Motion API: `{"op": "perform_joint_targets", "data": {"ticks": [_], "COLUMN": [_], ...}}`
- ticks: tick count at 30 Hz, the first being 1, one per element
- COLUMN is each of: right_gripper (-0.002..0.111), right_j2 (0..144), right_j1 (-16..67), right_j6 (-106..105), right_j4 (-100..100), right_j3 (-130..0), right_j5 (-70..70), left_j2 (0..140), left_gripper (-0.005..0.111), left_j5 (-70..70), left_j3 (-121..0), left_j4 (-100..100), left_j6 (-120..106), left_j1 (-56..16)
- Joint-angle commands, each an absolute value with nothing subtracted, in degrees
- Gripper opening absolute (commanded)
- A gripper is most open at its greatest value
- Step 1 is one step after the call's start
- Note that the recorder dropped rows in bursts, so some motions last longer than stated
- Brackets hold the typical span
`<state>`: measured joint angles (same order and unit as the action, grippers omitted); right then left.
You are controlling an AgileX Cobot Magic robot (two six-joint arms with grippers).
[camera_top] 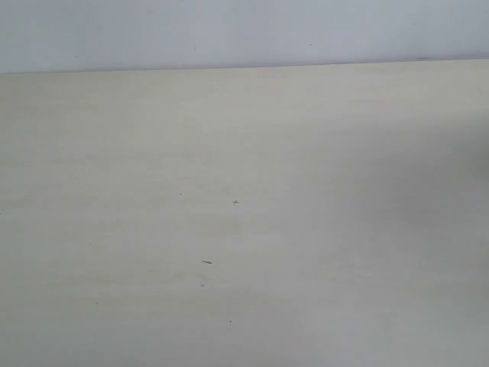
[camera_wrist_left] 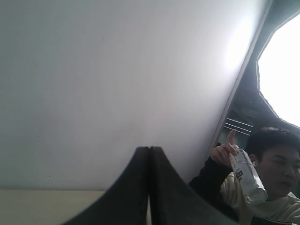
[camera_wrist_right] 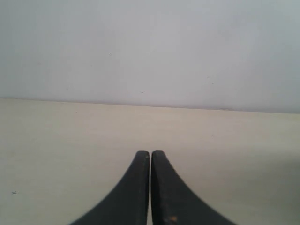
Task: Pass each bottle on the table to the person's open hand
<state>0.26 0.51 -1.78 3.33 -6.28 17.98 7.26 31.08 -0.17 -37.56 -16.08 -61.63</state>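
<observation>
The table [camera_top: 244, 229] is a pale beige surface with a few tiny dark specks; no bottle stands on it in the exterior view. In the left wrist view a slim clear bottle [camera_wrist_left: 247, 176] with a white-and-navy label is held in the person's hand [camera_wrist_left: 223, 152], which is closed round it with one finger raised, beyond and to one side of my left gripper [camera_wrist_left: 150, 149]. That gripper is shut with nothing in it. My right gripper [camera_wrist_right: 150, 153] is shut and holds nothing, well above the table [camera_wrist_right: 70, 140]. Neither gripper shows in the exterior view.
A pale wall [camera_top: 229, 30] rises behind the table's far edge. The person [camera_wrist_left: 276, 164], in a black sleeve and light top, sits past the table's edge near a bright window [camera_wrist_left: 281, 65].
</observation>
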Motion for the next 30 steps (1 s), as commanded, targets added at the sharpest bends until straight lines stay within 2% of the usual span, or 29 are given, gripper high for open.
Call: {"op": "perform_joint_targets", "data": {"ticks": [1, 14, 16, 18, 19, 20, 21, 26, 30], "right_gripper": [0.002, 0.002, 0.002, 0.002, 0.002, 0.002, 0.002, 0.002, 0.002], "right_j2": [0.0, 0.0, 0.0, 0.0, 0.0, 0.0, 0.0, 0.0, 0.0], "right_j1": [0.3, 0.3, 0.3, 0.3, 0.3, 0.3, 0.3, 0.3, 0.3], "right_j6": [-1.8, -1.8, -1.8, -1.8, -1.8, -1.8, -1.8, -1.8, -1.8], "right_j4": [3.4, 3.4, 3.4, 3.4, 3.4, 3.4, 3.4, 3.4, 3.4], "right_j3": [-6.1, -6.1, -6.1, -6.1, -6.1, -6.1, -6.1, -6.1, -6.1], "right_j5": [17.7, 17.7, 17.7, 17.7, 17.7, 17.7, 17.7, 17.7, 17.7], "left_j2": [7.0, 7.0, 6.5, 2.3, 0.0, 0.0, 0.0, 0.0, 0.0], "left_gripper": [0.001, 0.001, 0.001, 0.001, 0.001, 0.001, 0.001, 0.001, 0.001], "left_j5": [30.8, 32.1, 28.5, 15.9, 6.8, 4.1, 0.7, -8.8, -11.1], "left_j3": [0.0, 0.0, 0.0, 0.0, 0.0, 0.0, 0.0, 0.0, 0.0], "left_j4": [-37.6, -36.7, -36.9, -37.0, -36.5, -36.5, -36.3, -35.0, -33.3], "left_j6": [-16.6, -24.2, -23.7, -27.5, -32.1, -35.0, -37.9, -38.8, -38.8], "left_j1": [-61.8, -61.8, -61.1, -55.9, -50.9, -49.0, -43.9, -27.4, -17.0]}}
